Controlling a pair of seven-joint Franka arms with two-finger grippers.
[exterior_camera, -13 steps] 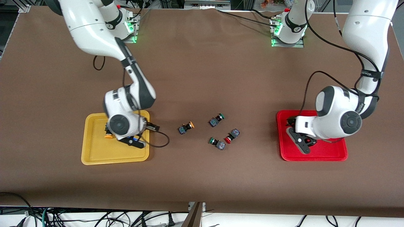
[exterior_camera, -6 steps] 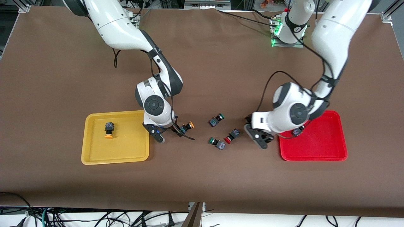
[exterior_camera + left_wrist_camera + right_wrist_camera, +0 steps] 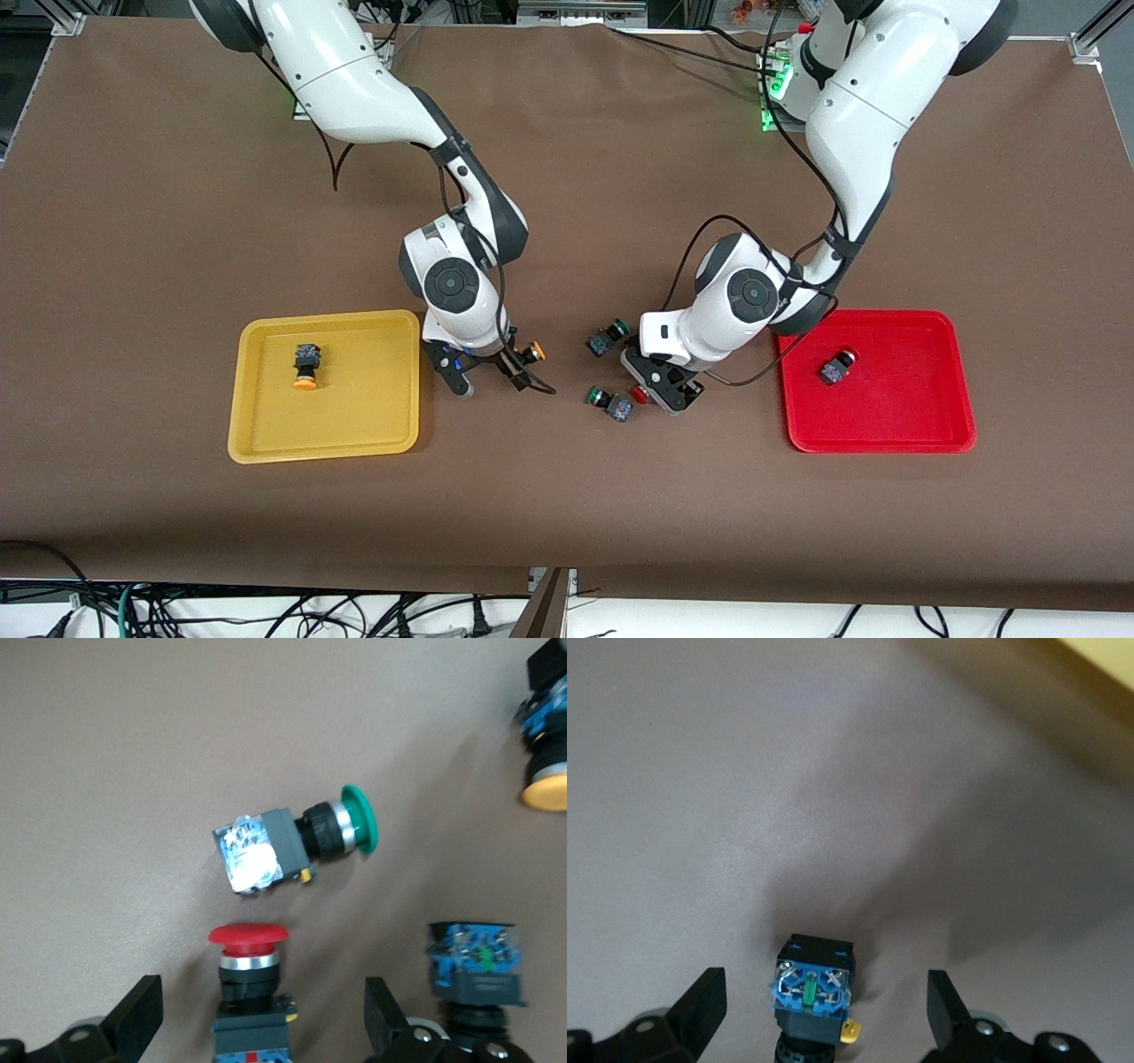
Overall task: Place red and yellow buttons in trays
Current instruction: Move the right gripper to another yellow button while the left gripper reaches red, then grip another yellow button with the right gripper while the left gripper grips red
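A yellow button (image 3: 306,365) lies in the yellow tray (image 3: 266,434), and a red button (image 3: 835,368) lies in the red tray (image 3: 886,430). Mid-table, my right gripper (image 3: 496,377) is open, low over the second yellow button (image 3: 533,352); its blue-backed body (image 3: 813,988) sits between the open fingers of that gripper (image 3: 824,1014). My left gripper (image 3: 662,387) is open around the second red button (image 3: 638,394). In the left wrist view that red button (image 3: 251,970) lies untouched between the fingers of the open left gripper (image 3: 259,1023).
Two green-capped buttons lie on the brown table beside the red one: one (image 3: 608,337) farther from the front camera, one (image 3: 609,402) nearer. The left wrist view shows the nearer green button (image 3: 292,837) lying on its side and the farther button's body (image 3: 477,961).
Both arms have swung from over their trays to the middle of the table. A yellow button stays in the yellow tray, a red one in the red tray. Both grippers remain open.
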